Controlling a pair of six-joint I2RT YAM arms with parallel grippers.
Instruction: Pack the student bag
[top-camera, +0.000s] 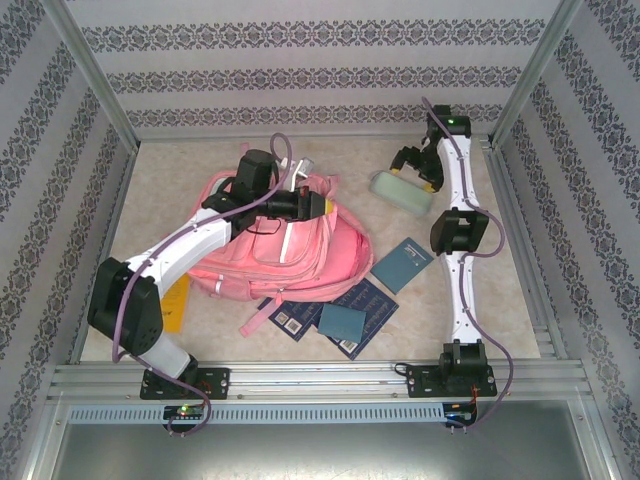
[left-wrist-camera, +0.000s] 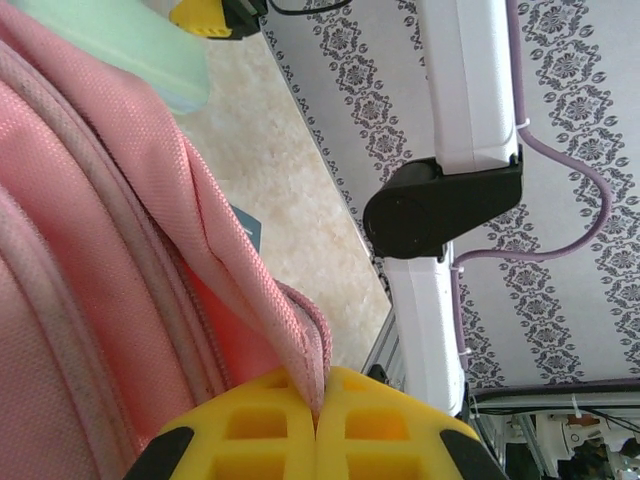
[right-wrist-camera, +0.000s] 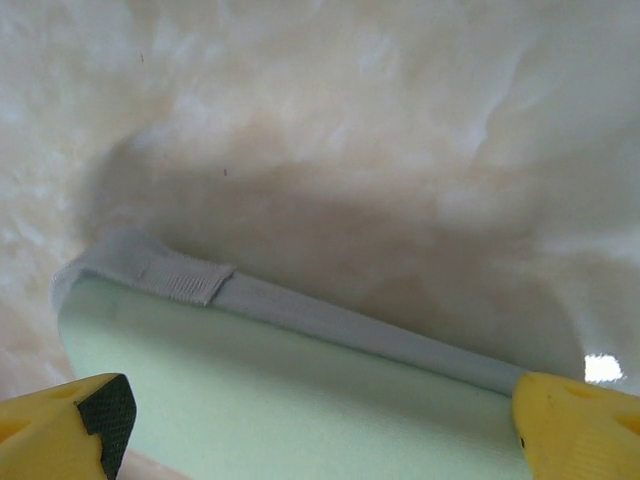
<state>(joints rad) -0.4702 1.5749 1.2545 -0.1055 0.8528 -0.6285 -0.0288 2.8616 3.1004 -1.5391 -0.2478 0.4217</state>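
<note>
I hold the left claw (left-wrist-camera: 318, 415) clamped on a fabric edge of the student bag (top-camera: 290, 255), which lies on the table (top-camera: 180, 180). Right of the bag, the right claw (top-camera: 418, 172) stands wide over one pale-green case (top-camera: 400, 190), whose long axis appears to run jaw to jaw. Count: one bag, one case, four blue books (top-camera: 365, 310) at the bag's near side.

pale-green case (right-wrist-camera: 300, 400) cut off at the bottom edge, student bag (top-camera: 330, 255) partly hidden under left arm (top-camera: 190, 245)
</note>
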